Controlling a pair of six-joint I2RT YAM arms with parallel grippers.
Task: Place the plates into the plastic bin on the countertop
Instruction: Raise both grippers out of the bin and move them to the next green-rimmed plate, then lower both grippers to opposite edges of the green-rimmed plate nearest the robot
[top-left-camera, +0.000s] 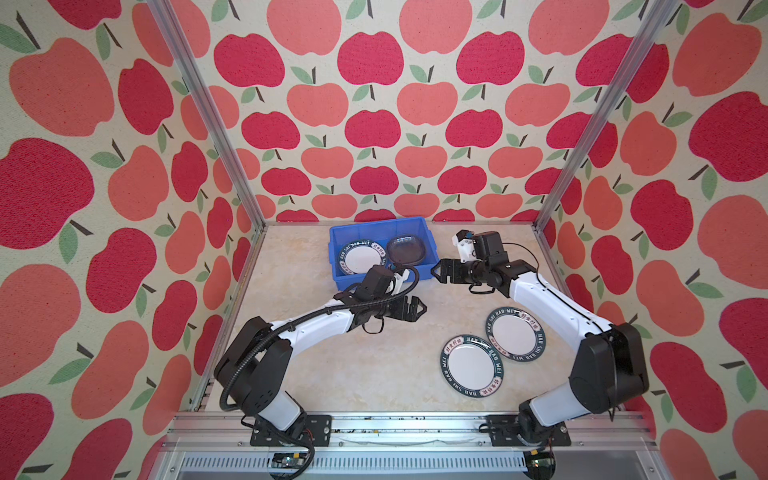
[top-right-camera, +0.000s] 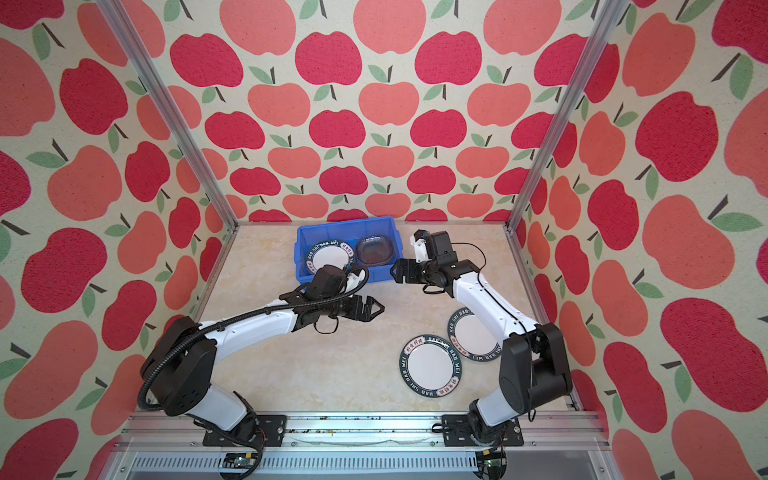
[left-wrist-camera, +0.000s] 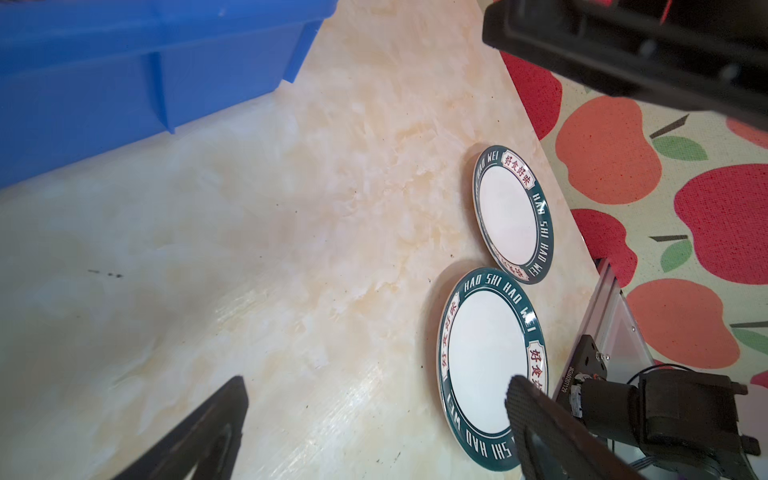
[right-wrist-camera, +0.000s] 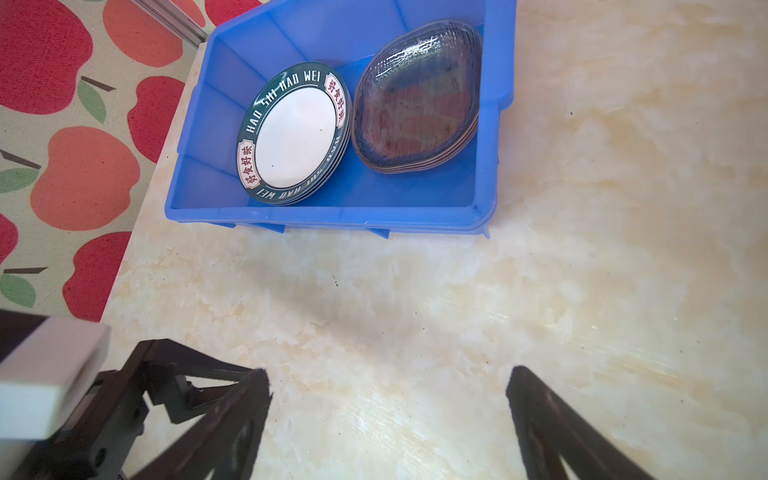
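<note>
The left arm reaches in from the near left corner, and its left gripper (top-left-camera: 419, 308) hangs over bare countertop (top-left-camera: 332, 365) just in front of the bin. Its jaws stand wide apart and nothing is between them; in the left wrist view only marbled surface and part of a plate lying on it show in the gap.

Behind it, against the back wall and a little left of centre, sits the blue plastic bin (top-left-camera: 345, 283). Inside, on its left half, lies a stack of round white plates with dark-green lettered rims (right-wrist-camera: 295, 133). Just beside it, on the right half, is a stack of translucent grey glass plates (right-wrist-camera: 417, 95), which leans slightly up against the bin's right wall.

The right gripper (top-left-camera: 434, 272) hovers just off the bin's near right corner, pointing left. It is spread wide as well and empty, as the right wrist view shows.

Further right and nearer the front, two more green-rimmed plates lie flat on the countertop, well apart from the bin. The nearer plate (top-left-camera: 472, 365) and the farther plate (top-left-camera: 515, 334) meet at their rims, left of the right arm's forearm.
</note>
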